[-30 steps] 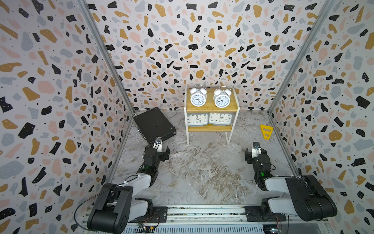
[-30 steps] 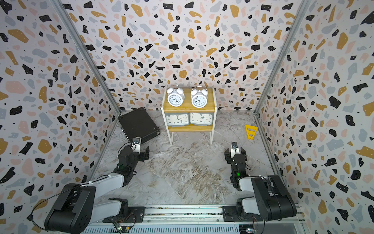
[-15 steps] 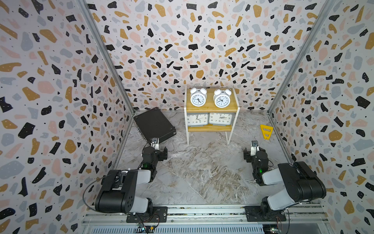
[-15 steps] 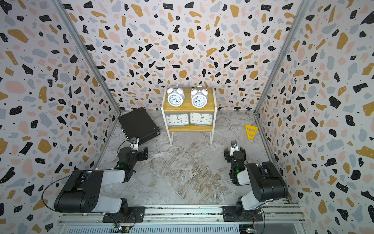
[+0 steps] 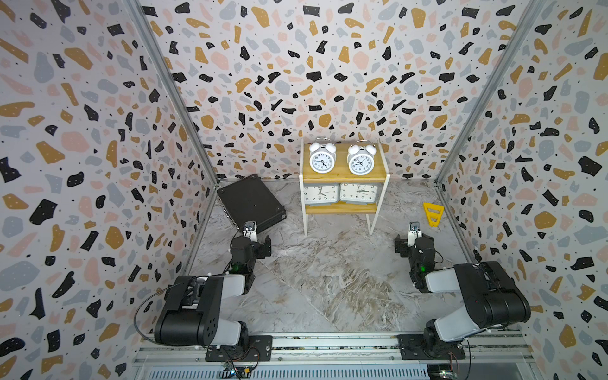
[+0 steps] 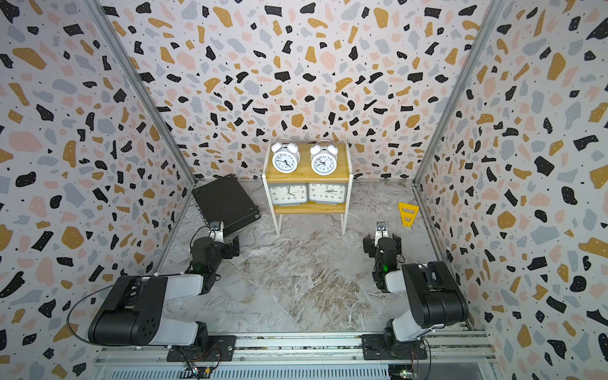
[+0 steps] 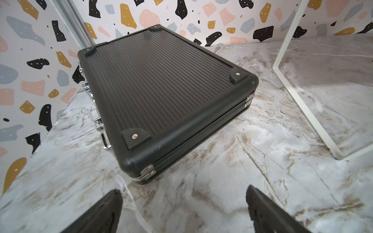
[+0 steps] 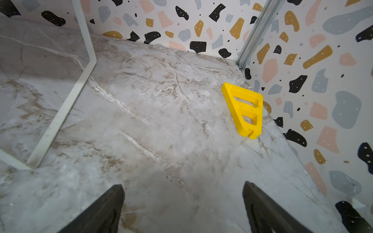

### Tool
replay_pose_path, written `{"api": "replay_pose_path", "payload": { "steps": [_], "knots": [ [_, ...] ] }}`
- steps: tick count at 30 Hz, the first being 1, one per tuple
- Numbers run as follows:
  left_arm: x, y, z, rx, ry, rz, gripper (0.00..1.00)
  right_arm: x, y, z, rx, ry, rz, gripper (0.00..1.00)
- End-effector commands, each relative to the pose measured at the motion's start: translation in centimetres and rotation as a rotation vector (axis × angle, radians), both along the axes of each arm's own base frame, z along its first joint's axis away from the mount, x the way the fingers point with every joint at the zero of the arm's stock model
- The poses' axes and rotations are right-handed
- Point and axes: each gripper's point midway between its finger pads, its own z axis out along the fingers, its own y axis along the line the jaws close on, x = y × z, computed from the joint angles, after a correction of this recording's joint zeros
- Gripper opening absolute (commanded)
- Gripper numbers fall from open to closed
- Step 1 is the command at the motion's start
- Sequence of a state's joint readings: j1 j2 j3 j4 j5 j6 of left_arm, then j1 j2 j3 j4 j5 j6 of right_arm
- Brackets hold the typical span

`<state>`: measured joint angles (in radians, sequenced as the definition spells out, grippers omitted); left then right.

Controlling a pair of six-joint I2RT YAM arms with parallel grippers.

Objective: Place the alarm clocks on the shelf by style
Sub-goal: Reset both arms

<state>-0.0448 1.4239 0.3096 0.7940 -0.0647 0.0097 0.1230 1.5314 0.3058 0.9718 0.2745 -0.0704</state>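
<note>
the two-tier shelf (image 5: pixel 342 177) is standing on the marble tabletop (image 5: pixel 329 283), ahead of both hands and between them. its top board is carrying two white twin-bell alarm clocks (image 5: pixel 322 161) (image 5: pixel 361 163), sitting upright side by side with their faces turned toward the hands. its lower board is carrying two grey rectangular alarm clocks (image 5: pixel 320 194) (image 5: pixel 358 193), also upright and side by side, so each board is holding one style.

both arms are lying folded low, elbows pulled back near the base rail (image 5: pixel 329 343) and forearms reaching forward just above the tabletop. the left hand (image 7: pixel 183 190) is hovering with its fingers spread wide and gripping nothing. a closed black ribbed case (image 7: pixel 161 80) is lying flat just ahead of it. the right hand (image 8: pixel 182 184) is likewise gaping wide and holding nothing. a yellow triangular plastic piece (image 8: pixel 244 109) is lying flat ahead of it, close by the side wall (image 8: pixel 333 100) and well apart from its fingers.

counting up: one shelf, four clocks, one case, one yellow piece, two hands.
</note>
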Motion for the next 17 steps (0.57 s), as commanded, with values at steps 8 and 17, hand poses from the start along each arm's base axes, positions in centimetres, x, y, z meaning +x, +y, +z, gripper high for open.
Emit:
{"api": "replay_pose_path", "payload": {
  "steps": [8,17],
  "knots": [
    [0.91,0.33,1.72,-0.009,-0.061,0.017,0.99,0.20,-0.33,0.68,0.008,-0.020,-0.018,0.99],
    [0.90,0.33,1.71,-0.009,-0.063,0.017,0.99,0.20,-0.33,0.63,0.008,-0.018,-0.018,0.99]
  ]
}}
